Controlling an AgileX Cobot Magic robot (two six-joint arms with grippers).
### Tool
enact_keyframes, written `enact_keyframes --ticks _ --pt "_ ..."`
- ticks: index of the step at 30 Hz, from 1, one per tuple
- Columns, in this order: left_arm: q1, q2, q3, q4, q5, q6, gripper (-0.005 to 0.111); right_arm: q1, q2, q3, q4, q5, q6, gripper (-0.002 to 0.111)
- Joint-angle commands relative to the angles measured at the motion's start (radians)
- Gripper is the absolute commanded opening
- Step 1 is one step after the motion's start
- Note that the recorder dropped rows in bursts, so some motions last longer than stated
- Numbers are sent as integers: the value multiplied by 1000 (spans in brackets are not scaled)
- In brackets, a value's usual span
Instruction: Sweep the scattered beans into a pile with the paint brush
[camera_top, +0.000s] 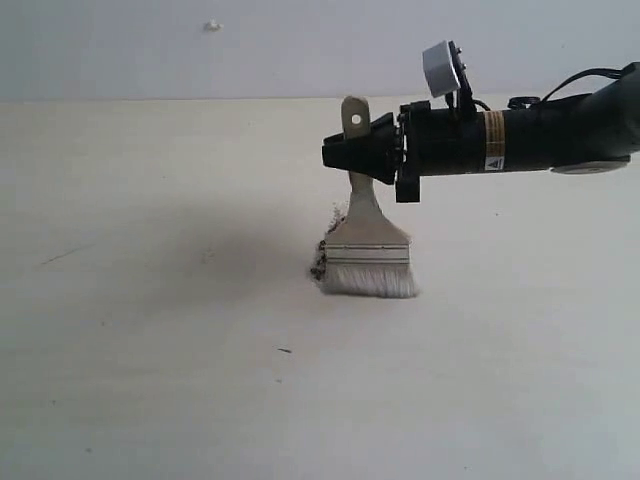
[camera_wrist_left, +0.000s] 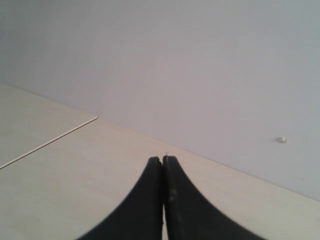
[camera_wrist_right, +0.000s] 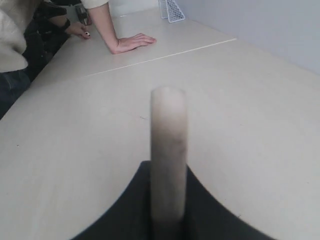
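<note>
The paint brush stands upright on the pale table, its cream bristles splayed against the surface and its holed wooden handle end sticking up above the fingers. My right gripper is shut on the handle, reaching in from the right. In the right wrist view the handle runs between the black fingers of the right gripper. A small dark cluster of beans lies against the left edge of the bristles, partly hidden behind the brush. My left gripper is shut on nothing and is outside the exterior view.
A person's hand rests on the table far off, beside a white wire rack. A seam crosses the tabletop. A dark speck lies in front of the brush. A grey wall borders the table.
</note>
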Motion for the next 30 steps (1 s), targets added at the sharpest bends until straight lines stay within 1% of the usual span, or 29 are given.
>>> enact_keyframes --ticks 1,6,19,22,30 --pt "-1 -7 2 6 3 2 0 -8 64 -89 -35 36 48 0" --pt "-1 -7 2 6 3 2 0 -8 77 -150 -103 36 152 0" --pt "-1 -7 2 6 3 2 0 -8 -19 -150 -145 36 393 0" --pt "-1 -7 2 6 3 2 0 -8 -46 -150 -147 36 421 0" --pt "-1 -7 2 6 3 2 0 -8 -115 -150 -127 36 421 0"
